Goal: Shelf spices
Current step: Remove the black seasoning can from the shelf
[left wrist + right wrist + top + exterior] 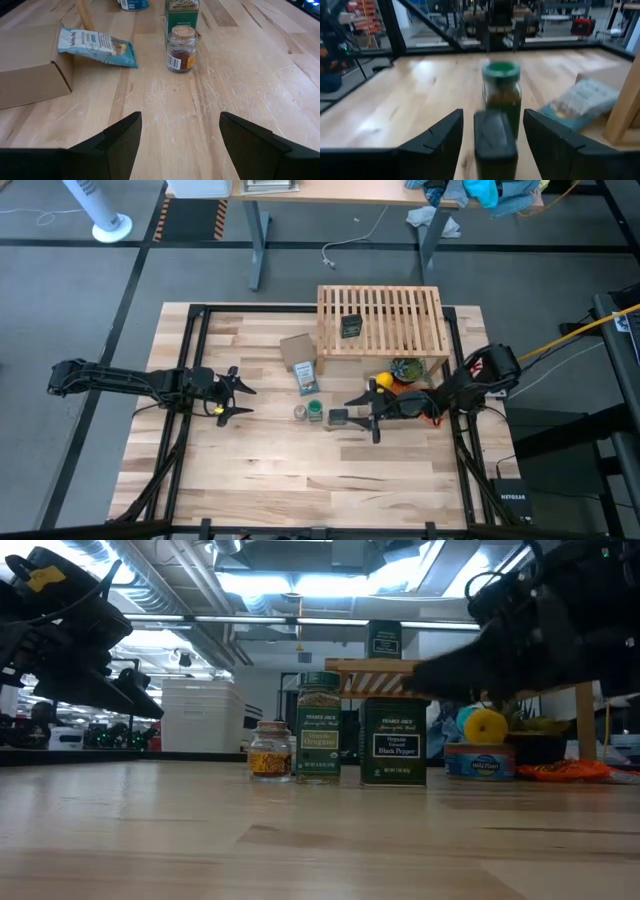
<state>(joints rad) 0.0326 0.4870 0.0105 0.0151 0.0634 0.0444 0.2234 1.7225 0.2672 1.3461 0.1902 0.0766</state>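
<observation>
Four spices: three stand in a row on the table in front of the shelf (pixel 382 321), one sits on top of it
Left gripper (pixel 232 392): well left of the shelf, above the table, fingers spread, nothing between them
Glass jar (pixel 299 413): leftmost of the row, upright, cork-topped
Green bottle (pixel 315 412): just right of the jar, upright
Black pepper tin (pixel 338 418): right of the bottle, upright, just beyond the tips of the right gripper's fingers, which stand apart; contact unclear
Right gripper (pixel 356 411): low in front of the shelf, at the tin
Second tin (pixel 351 327): on the shelf slats
</observation>
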